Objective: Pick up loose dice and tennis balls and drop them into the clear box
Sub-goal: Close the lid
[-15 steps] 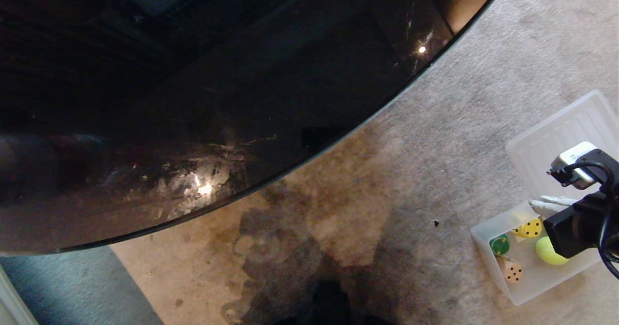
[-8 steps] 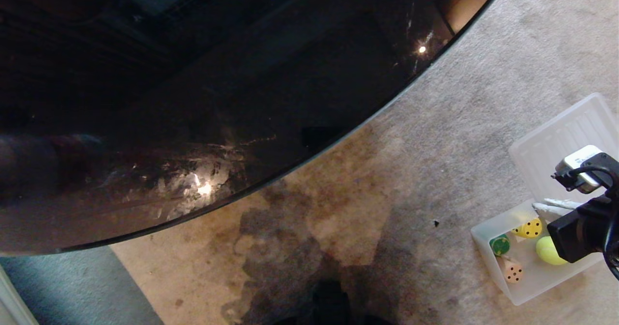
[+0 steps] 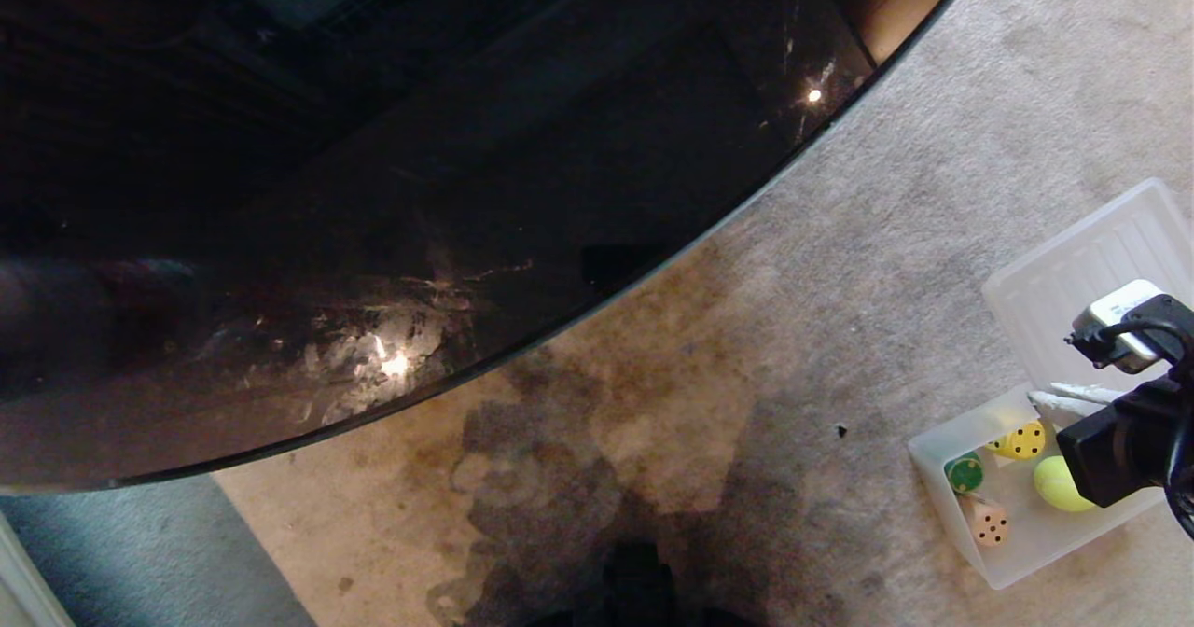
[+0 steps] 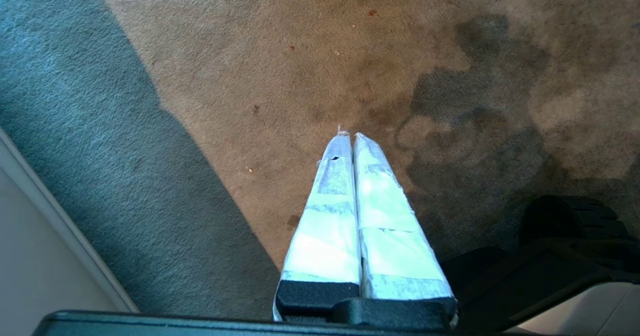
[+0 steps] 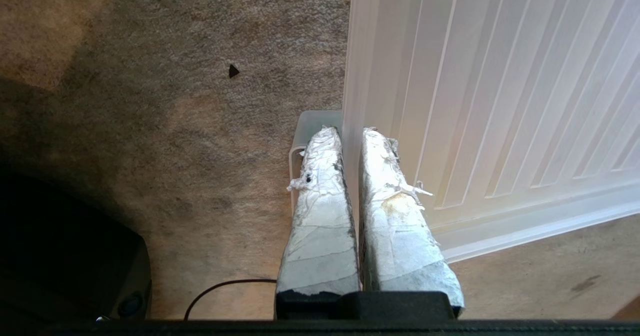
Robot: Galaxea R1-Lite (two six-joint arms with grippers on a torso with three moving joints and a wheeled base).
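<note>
Nearest you, the left gripper (image 4: 350, 138) hangs over bare carpet (image 4: 280, 76) with its taped jaws pressed together and nothing between them; treat that arm as parked. To your right, the right gripper (image 3: 1045, 396) sits above the far edge of the clear box (image 3: 942, 445), jaws closed on the lid's edge; in its wrist view the tips lie right where a box corner meets the ribbed lid (image 5: 500, 86). In the box you can see a tan die (image 3: 989, 522), a dark green die (image 3: 964, 472), a yellow die (image 3: 1021, 440) and one tennis ball (image 3: 1059, 482) partly hidden by the wrist; no loose piece shows on the carpet in any view, and a red die is nowhere visible. Beyond the box is the lid, held up by the right gripper; farther off the dark glossy desk (image 3: 420, 188) fills the view. Should you find more, expect the dice to be light and hard with rounded corners, so I would close on two opposite flat faces; the ball should be light, fuzzy and slightly springy, so take it across its widest part or it may squirt out.
</note>
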